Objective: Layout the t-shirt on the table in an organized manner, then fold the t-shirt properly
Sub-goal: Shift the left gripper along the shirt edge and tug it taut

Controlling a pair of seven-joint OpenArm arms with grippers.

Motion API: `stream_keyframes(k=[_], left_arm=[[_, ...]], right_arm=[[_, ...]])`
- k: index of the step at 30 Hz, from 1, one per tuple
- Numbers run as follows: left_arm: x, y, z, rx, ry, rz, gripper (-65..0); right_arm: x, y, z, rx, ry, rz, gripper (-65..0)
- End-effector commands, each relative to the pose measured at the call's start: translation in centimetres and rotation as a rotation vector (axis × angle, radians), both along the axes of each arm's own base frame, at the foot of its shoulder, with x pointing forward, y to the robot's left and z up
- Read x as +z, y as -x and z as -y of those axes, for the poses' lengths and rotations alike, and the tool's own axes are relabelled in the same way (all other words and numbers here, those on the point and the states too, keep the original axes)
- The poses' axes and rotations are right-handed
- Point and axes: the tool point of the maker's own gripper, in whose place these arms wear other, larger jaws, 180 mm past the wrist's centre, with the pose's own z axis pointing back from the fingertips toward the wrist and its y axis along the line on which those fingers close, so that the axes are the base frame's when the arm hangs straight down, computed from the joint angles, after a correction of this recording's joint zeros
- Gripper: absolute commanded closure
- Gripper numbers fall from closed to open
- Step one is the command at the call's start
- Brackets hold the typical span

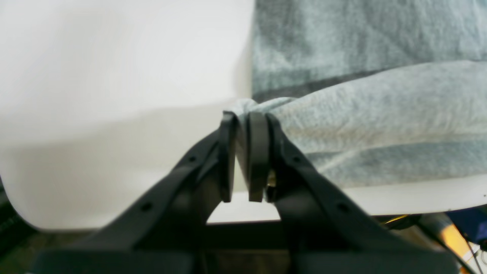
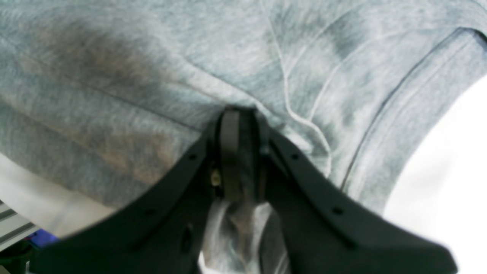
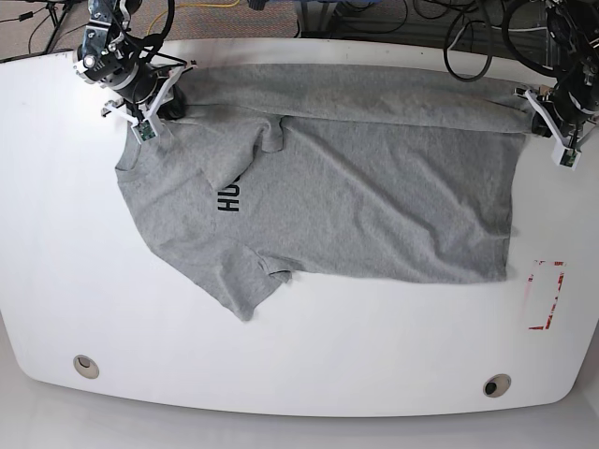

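The grey t-shirt [image 3: 356, 196] lies spread on the white table [image 3: 309, 346], collar end to the left and hem to the right, with its far edge folded over into a long band. Small dark lettering [image 3: 227, 196] shows near the collar. In the base view my right gripper [image 3: 173, 105] is at the shirt's far left corner. Its wrist view shows the gripper [image 2: 239, 111] shut on a bunch of the t-shirt [image 2: 114, 76]. My left gripper [image 3: 535, 122] sits at the far right corner; up close the gripper [image 1: 247, 114] is shut, pinching the corner of the t-shirt [image 1: 380, 114].
A red tape rectangle [image 3: 546, 295] marks the table's right side. Two round grommets [image 3: 85, 366] [image 3: 497, 384] sit near the front edge. Cables [image 3: 468, 37] lie beyond the far edge. The table's edge [image 1: 342, 213] runs just behind my left gripper.
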Motion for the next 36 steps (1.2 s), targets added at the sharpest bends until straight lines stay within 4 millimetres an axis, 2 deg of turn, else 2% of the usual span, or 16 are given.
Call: stream_keyframes(k=[1,11,13,17,28,30,36], left_arm=[[1.5,-1.0,-0.7,-0.027,-0.038,0.038,-3.8],[3.3,-3.9,-0.8,-0.037,-0.05,0.115,-3.9],[3.5,-4.8,-0.3,-0.074,-0.057,0.117,-3.9],[3.2,-5.9,0.0,-0.109,-0.055,0.104,-3.8],[2.0,-6.5,-2.3,-0.063,-0.087,0.046,-4.9],[1.6,-6.5,-2.3,-0.064,-0.084,0.034,-7.8],[2.3,-7.8,-2.4,-0.059,-0.084,0.065,-25.7]], right_arm=[[-1.0,1.4,0.8,0.011,0.054,-0.072,-6.0],[-1.0,1.4,0.8,0.011,0.054,-0.072,-6.0],[-1.0,1.4,0.8,0.011,0.054,-0.072,-6.0],[-1.0,1.4,0.8,0.011,0.053,-0.071,-6.0],[-0.9,1.4,0.8,0.012,0.053,-0.07,-5.9],[-0.9,1.4,0.8,0.012,0.053,-0.07,-5.9],[-0.9,1.3,0.8,0.012,0.054,-0.069,-5.9]])
